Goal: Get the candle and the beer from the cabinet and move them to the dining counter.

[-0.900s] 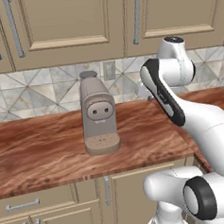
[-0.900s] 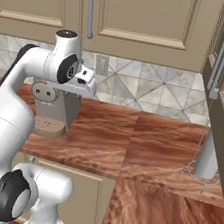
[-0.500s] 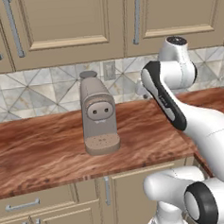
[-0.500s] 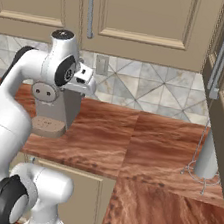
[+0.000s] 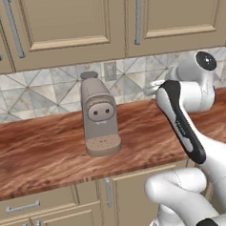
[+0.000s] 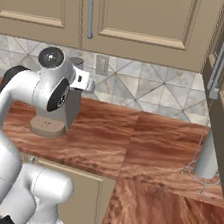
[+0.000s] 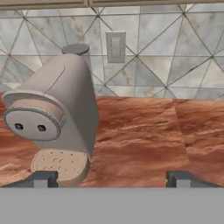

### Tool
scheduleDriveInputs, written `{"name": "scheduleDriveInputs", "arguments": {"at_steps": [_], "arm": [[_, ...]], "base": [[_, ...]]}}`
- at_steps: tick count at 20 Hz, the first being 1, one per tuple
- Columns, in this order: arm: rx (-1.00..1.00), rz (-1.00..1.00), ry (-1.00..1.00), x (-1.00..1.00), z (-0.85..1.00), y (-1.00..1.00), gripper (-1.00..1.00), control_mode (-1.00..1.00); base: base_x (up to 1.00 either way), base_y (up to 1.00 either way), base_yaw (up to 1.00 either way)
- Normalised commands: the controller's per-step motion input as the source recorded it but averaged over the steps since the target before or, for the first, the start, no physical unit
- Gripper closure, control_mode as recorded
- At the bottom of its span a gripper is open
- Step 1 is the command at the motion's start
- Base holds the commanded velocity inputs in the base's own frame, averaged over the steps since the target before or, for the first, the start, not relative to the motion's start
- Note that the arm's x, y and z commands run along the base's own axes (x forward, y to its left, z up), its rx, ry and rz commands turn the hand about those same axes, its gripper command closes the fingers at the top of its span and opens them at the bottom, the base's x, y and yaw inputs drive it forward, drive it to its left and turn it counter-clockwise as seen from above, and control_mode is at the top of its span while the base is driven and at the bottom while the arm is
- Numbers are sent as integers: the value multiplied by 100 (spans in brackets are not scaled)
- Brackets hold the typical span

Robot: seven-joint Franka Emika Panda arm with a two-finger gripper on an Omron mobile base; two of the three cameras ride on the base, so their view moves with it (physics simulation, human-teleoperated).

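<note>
My arm has swung right; my gripper, fingers apart and empty, faces the coffee machine, wall cabinets above.

We've got a reddish-brown wood counter running under the tile backsplash. A taupe coffee machine stands upright on it, ahead-left of the gripper (base flat on the wood, near the wall). A wire stand with a grey roll sits well off to the gripper's right.
</note>
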Motion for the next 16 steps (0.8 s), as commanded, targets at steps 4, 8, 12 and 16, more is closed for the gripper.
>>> {"name": "scheduleDriveInputs", "arguments": {"at_steps": [4,8,12,16], "arm": [[1,3,-48,-32,32,-8,-100,-100],[0,0,-37,-10,45,-1,-100,-100],[1,0,-25,-8,65,0,-100,-100],[0,0,-17,-4,73,0,-100,-100]], "base": [[0,0,0],[0,0,0],[0,0,0],[0,0,0]]}}
